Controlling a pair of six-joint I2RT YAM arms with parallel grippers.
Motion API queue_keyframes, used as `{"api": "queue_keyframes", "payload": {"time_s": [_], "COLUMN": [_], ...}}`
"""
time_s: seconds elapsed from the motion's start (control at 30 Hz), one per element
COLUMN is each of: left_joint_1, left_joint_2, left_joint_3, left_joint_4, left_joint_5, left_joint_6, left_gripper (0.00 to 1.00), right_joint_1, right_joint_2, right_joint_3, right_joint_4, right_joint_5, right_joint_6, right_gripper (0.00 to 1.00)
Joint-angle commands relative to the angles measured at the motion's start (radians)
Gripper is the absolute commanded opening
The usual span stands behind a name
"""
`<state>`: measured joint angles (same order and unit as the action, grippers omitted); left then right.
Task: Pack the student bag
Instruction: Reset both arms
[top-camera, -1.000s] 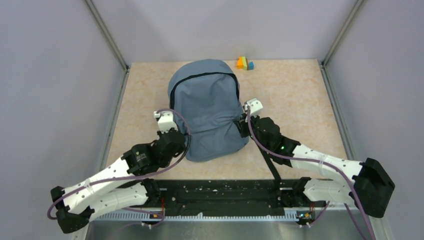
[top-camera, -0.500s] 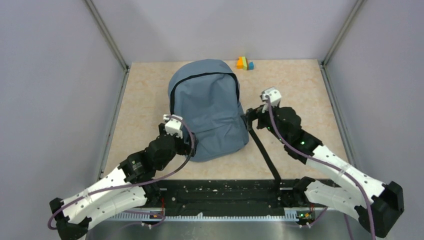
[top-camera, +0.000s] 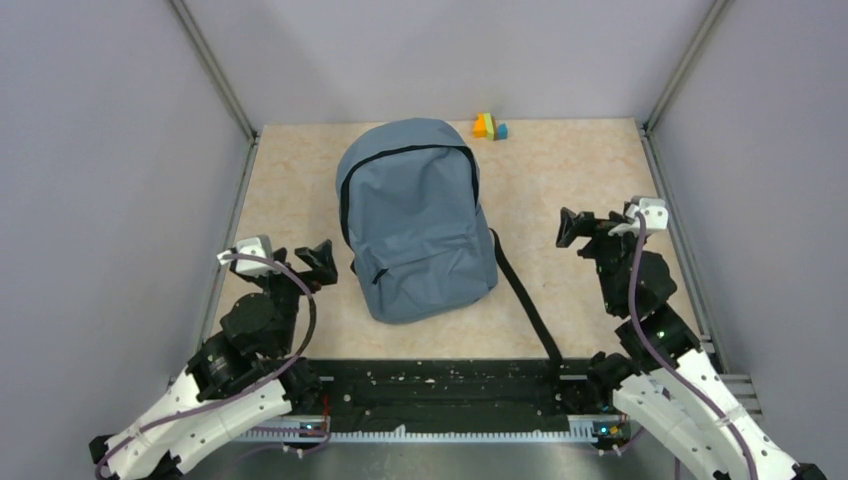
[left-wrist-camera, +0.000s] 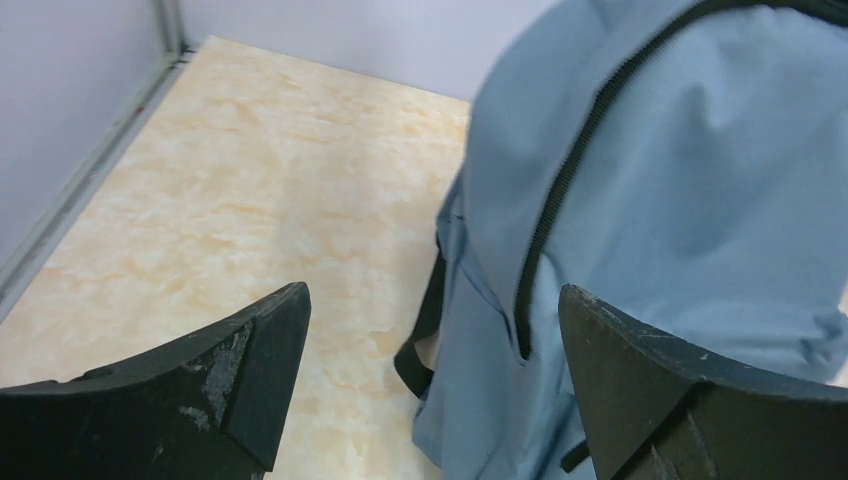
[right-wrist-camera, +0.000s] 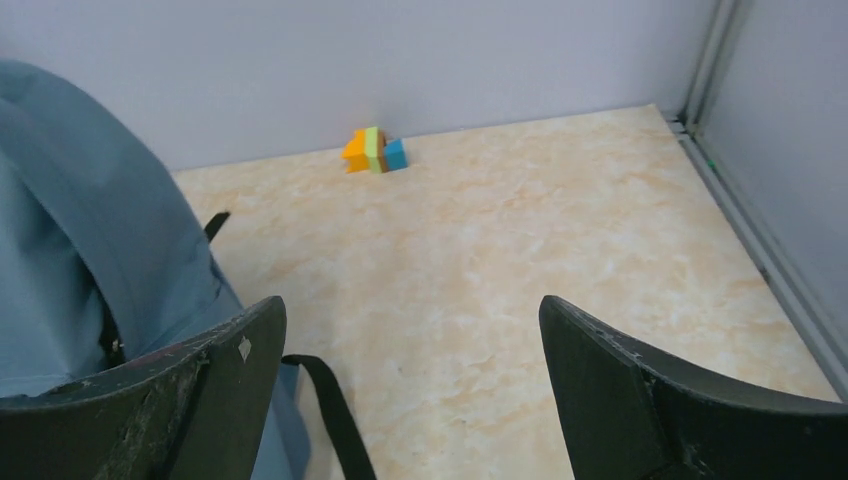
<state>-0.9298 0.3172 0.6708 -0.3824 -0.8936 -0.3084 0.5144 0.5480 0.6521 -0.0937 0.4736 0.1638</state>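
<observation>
Pale grey walls enclose a marbled beige worktop (top-camera: 580, 190), on which the student bag (top-camera: 418, 215) lies flat at the centre, front face up, with its rounded top toward 12 o'clock. Both arms have just drawn back from the bag. One second earlier each gripper was pressed against a lower flank of the bag, and half a second earlier they were beginning to part from it. Now the left gripper (left-wrist-camera: 432, 292) stands off at 8 o'clock and the right gripper (right-wrist-camera: 410, 300) at 3 o'clock, each with its jaws spread wide and holding nothing. The bag's lower edge sits a little squarer and flatter than in the earlier frame, and one black shoulder strap (top-camera: 525, 300) trails free toward 5 o'clock, where previously the right gripper covered only its upper end. The black zipper (left-wrist-camera: 560, 190) appears to run closed along the upper panel, though its slider is not visible. The small coloured blocks (top-camera: 490, 126) rest unmoved at 1 o'clock against the back wall, apart from the bag. The release suggests that positioning of the bag is finished, while packing itself has not begun: nothing is seen entering the bag, and opening it is the probable next requirement.
</observation>
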Motion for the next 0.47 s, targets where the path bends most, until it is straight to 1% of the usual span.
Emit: {"api": "queue_keyframes", "payload": {"time_s": [0.0, 0.43], "left_joint_1": [0.003, 0.003], "left_joint_2": [-0.034, -0.022], "left_joint_3": [0.015, 0.012], "left_joint_4": [-0.019, -0.021], "left_joint_5": [-0.162, -0.151], "left_joint_6": [-0.048, -0.034], "left_gripper": [0.98, 0.98], "right_joint_1": [-0.004, -0.003], "right_joint_2": [-0.071, -0.046], "right_joint_3": [-0.096, -0.100], "right_joint_4": [0.087, 0.087], "right_joint_5": [0.131, 0.134], "right_joint_6": [-0.063, -0.076], "right_gripper": [0.94, 0.94]}}
